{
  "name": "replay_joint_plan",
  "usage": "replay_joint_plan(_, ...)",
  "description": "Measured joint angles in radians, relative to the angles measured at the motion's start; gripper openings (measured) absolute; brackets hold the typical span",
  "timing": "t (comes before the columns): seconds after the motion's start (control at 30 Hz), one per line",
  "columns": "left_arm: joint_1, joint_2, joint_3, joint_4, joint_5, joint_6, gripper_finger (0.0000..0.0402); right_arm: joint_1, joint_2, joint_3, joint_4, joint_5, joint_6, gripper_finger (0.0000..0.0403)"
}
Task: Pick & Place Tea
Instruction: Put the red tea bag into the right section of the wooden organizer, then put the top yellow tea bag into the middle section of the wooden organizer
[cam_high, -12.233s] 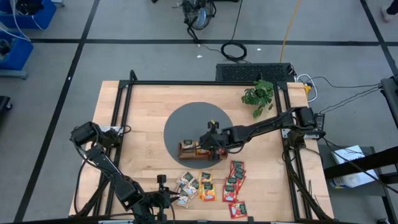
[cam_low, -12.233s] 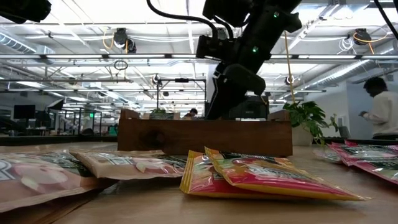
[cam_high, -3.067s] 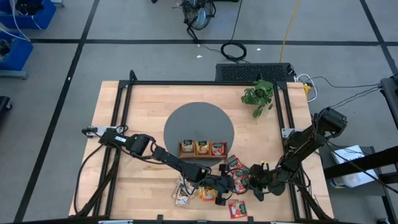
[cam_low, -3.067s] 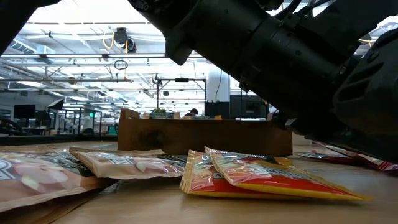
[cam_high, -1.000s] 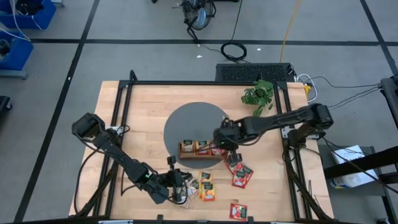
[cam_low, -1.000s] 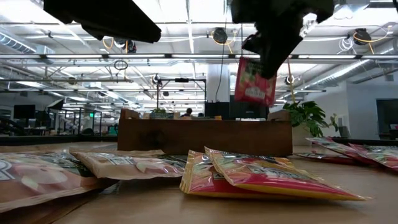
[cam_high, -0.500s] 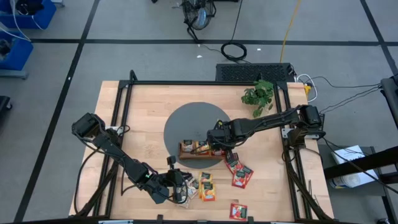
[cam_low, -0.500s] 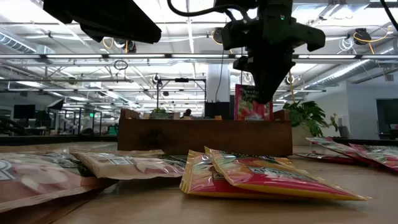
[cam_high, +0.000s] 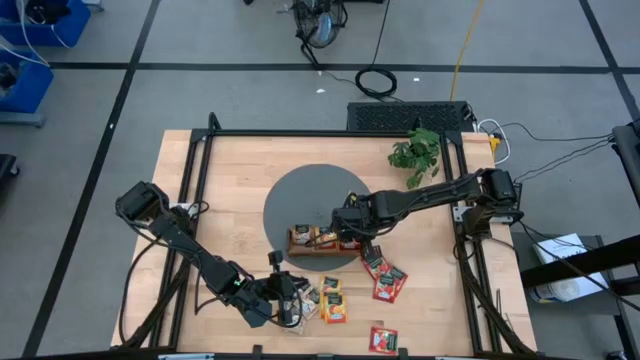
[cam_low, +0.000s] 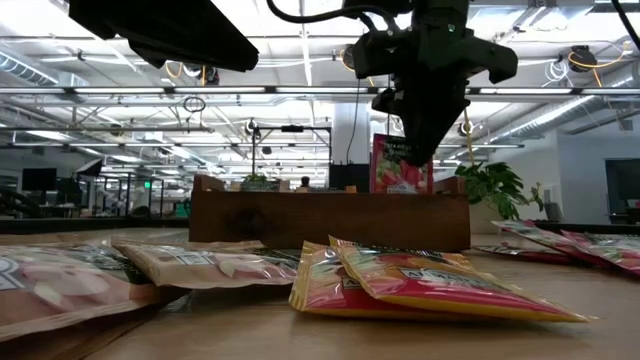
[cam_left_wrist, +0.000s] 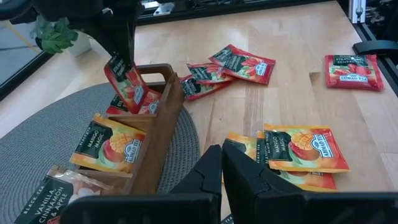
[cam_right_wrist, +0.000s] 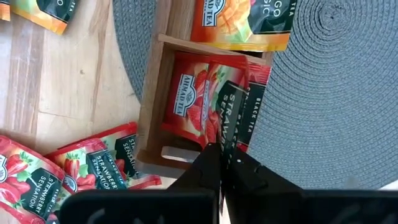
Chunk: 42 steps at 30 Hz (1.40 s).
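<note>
Right tool (cam_high: 352, 240) clamped shut; left tool (cam_high: 291, 303) closed.

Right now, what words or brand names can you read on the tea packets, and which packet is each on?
"MANGO MAGIC": orange packet in the wooden tray.
"AHMAD TEA": red packet lying alone on the table.
"VANILLA & APPLE": beige packet in the tray.
"STRAWBERRY SENSATION", "BLACK TEA": red packet held in the right pincer over the tray.
The smaller print is too small to read.

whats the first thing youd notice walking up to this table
The right gripper, shut on a red tea packet, is lowering it into the end compartment of the wooden tray on the round grey mat. Loose orange packets lie at the table's front edge beside the waiting left gripper.
</note>
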Motion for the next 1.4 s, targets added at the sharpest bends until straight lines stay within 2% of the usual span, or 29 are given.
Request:
replay_joint_plan(0.13, 0.000, 0.000, 0.000, 0.000, 0.000, 0.000, 0.0021, 0.000, 0.000, -0.040, 0.059, -0.053, 0.006, 0.0000)
replay_joint_plan(0.63, 0.000, 0.000, 0.000, 0.000, 0.000, 0.002, 0.0021, -0.013, 0.000, -0.120, 0.150, -0.046, -0.008, 0.0002)
replay_joint_plan(0.87, 0.000, 0.000, 0.000, 0.000, 0.000, 0.002, 0.0021, -0.013, 0.000, -0.122, 0.162, -0.038, -0.042, 0.0037)
replay_joint_plan(1.0, 0.000, 0.000, 0.000, 0.000, 0.000, 0.001, 0.0021, -0.013, 0.000, -0.122, 0.170, 0.031, -0.030, 0.0063)
replay_joint_plan(1.13, 0.000, 0.001, 0.000, 0.000, 0.000, 0.001, 0.0021, -0.013, -0.004, -0.122, 0.170, 0.037, -0.053, 0.0085)
replay_joint_plan(1.27, 0.000, 0.001, 0.000, 0.000, 0.002, -0.003, 0.0021, -0.012, -0.035, -0.122, 0.181, 0.088, -0.056, 0.0101)
replay_joint_plan(1.4, 0.004, 0.006, 0.000, 0.015, 0.085, -0.029, 0.0021, -0.013, -0.117, -0.122, 0.197, 0.111, -0.054, 0.0109)
